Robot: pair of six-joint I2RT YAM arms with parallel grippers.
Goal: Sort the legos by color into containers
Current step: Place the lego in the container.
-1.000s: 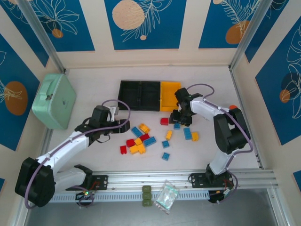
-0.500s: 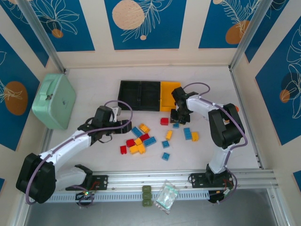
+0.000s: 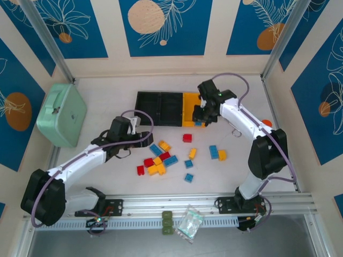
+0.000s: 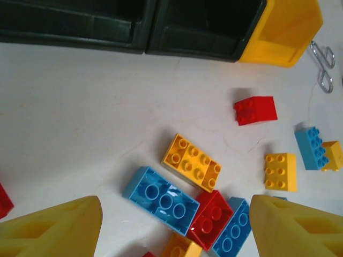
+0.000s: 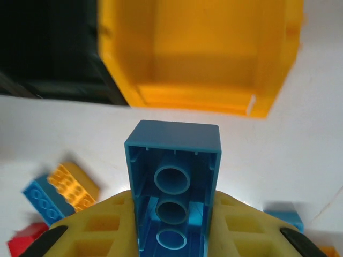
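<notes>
My right gripper point(image 5: 173, 214) is shut on a blue lego point(image 5: 173, 176), held hollow side toward the camera just in front of the yellow container point(image 5: 201, 51). From above, that right gripper point(image 3: 201, 119) hangs at the yellow container's point(image 3: 193, 104) near edge, beside the two black containers point(image 3: 159, 108). My left gripper point(image 4: 174, 225) is open above a cluster of legos, with an upturned blue one point(image 4: 165, 200), a yellow one point(image 4: 192, 162) and a red one point(image 4: 211, 217) between its fingers. More legos point(image 3: 158, 160) lie scattered mid-table, including a lone red one point(image 3: 187, 137).
A mint-green case point(image 3: 61, 114) sits at the far left. Olive-green blocks point(image 3: 168, 222) and a clear bag point(image 3: 190, 222) lie by the front rail. A metal clip point(image 4: 321, 64) rests right of the yellow container, and an orange cap point(image 3: 264, 122) shows behind the right arm.
My right gripper closed on the blue lego, lifted it off the table and carried it back toward the yellow container. My left gripper edged slightly right over the pile.
</notes>
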